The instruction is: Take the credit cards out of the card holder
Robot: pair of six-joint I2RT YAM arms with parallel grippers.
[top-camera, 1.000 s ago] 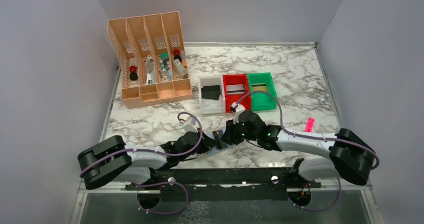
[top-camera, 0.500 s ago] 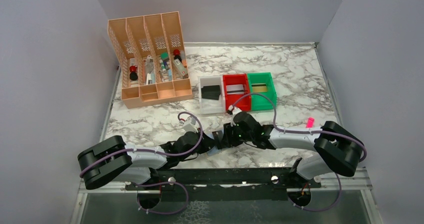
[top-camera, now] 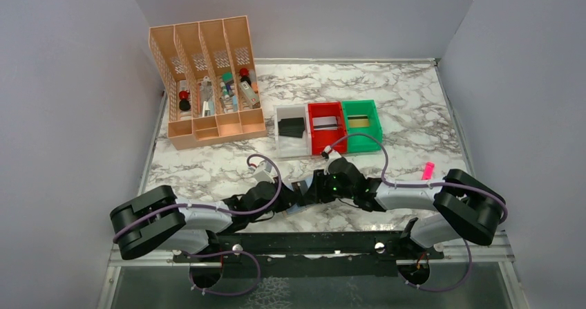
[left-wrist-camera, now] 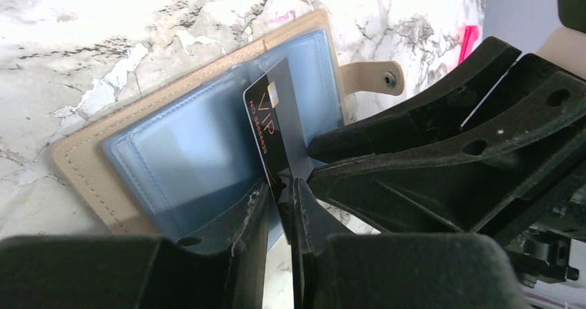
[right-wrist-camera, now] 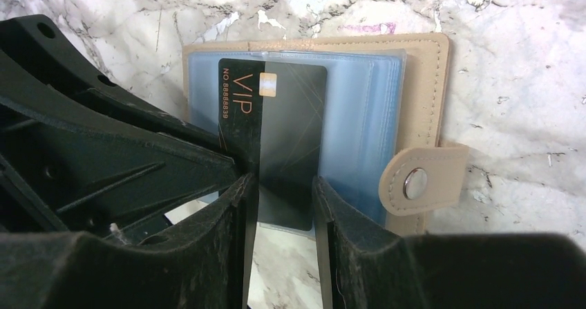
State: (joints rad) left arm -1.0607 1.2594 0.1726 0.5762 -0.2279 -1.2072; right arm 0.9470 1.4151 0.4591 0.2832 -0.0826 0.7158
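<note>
Grey-veined white marble (top-camera: 408, 101) carries the whole scene, with an orange desk organiser (top-camera: 207, 81) at the far left and white (top-camera: 282, 146), red (top-camera: 319, 143) and green (top-camera: 361, 142) bins side by side at mid-table. A dark card (top-camera: 292, 126) lies in the white bin and a grey card (top-camera: 325, 122) in the red one. A pink stick (top-camera: 428, 169) rests near the right edge. The card holder (right-wrist-camera: 421, 67) lies open and flat on the marble near the front edge, blue lining up and its snap tab (right-wrist-camera: 421, 181) sticking out to one side. Both grippers meet over it. A black VIP card (left-wrist-camera: 273, 115) stands tilted, partly out of a pocket. The left gripper (left-wrist-camera: 280, 188) has its fingers nearly closed, with the card's lower edge running through the narrow slit; whether the pads press on it cannot be told. The right gripper (right-wrist-camera: 282, 184) has its fingers (right-wrist-camera: 242, 205) clearly parted, their tips against the card's face, with nothing clamped between them.
</note>
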